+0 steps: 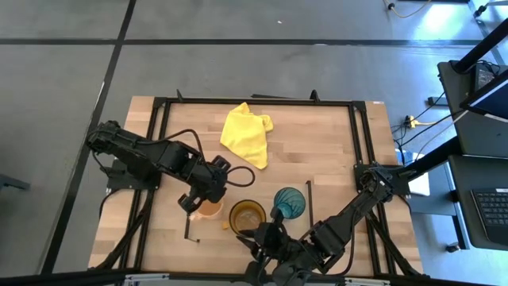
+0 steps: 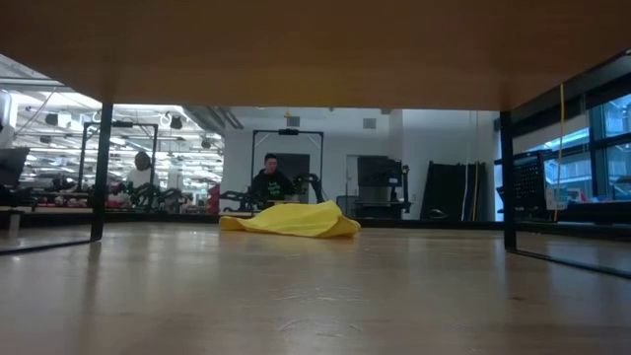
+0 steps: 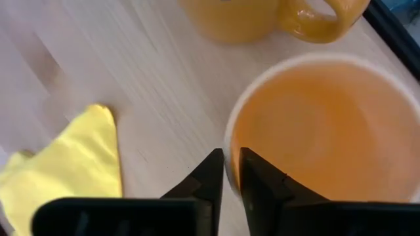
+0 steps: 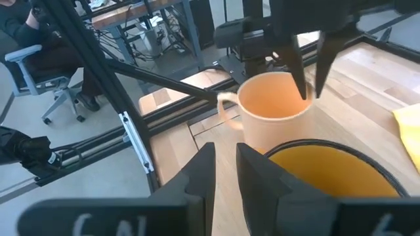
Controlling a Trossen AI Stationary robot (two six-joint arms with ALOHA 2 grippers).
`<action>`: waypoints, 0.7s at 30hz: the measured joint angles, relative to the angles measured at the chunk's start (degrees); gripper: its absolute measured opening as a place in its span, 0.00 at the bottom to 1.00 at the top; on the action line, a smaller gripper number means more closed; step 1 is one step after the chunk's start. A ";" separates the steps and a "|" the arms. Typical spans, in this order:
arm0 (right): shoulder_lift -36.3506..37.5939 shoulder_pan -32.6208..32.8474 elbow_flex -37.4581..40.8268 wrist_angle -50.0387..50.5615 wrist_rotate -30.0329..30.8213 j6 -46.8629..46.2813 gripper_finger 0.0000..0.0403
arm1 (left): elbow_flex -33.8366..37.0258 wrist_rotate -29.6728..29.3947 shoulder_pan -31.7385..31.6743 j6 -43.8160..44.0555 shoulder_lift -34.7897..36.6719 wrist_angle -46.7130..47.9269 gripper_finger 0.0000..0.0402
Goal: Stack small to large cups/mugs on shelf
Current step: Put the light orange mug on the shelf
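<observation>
Lower centre of the high view: pale-orange mug (image 1: 209, 209) upright on the shelf (image 1: 262, 238), left gripper (image 1: 193, 202) jaws narrow astride its rim; right gripper (image 4: 223, 160) jaws narrow, empty, beside the amber mug (image 1: 247, 215).

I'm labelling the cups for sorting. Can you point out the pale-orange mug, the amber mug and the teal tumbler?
pale-orange mug (image 4: 272, 131): right wrist view, outer wall.
amber mug (image 1: 247, 216): high view, inside bottom.
teal tumbler (image 1: 289, 202): high view, open mouth.

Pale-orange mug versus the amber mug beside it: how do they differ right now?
The pale-orange mug is opaque and narrower; the amber mug is translucent, darker and wider. The left pincer straddles the pale-orange mug's rim; the amber mug's rim lies beside the right pincer. Both stand upright, empty, each with a handle.
</observation>
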State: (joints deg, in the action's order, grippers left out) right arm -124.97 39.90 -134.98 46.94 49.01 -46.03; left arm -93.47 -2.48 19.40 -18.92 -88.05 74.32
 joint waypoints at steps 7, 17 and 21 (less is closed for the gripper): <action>0.00 -0.31 0.00 0.01 0.03 0.58 0.16 | -0.04 0.02 0.00 6.09 0.04 -0.12 0.02; 0.00 -0.31 0.00 0.00 0.01 1.93 0.16 | -0.04 -4.00 -0.04 18.49 0.04 0.16 0.03; 0.00 -0.31 0.00 -0.02 -0.01 2.95 0.16 | -0.04 -3.41 0.05 25.27 0.04 0.95 0.04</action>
State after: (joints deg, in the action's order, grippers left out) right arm -124.97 39.59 -134.98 46.92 48.99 -43.09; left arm -93.51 -5.90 19.45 6.35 -88.01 75.27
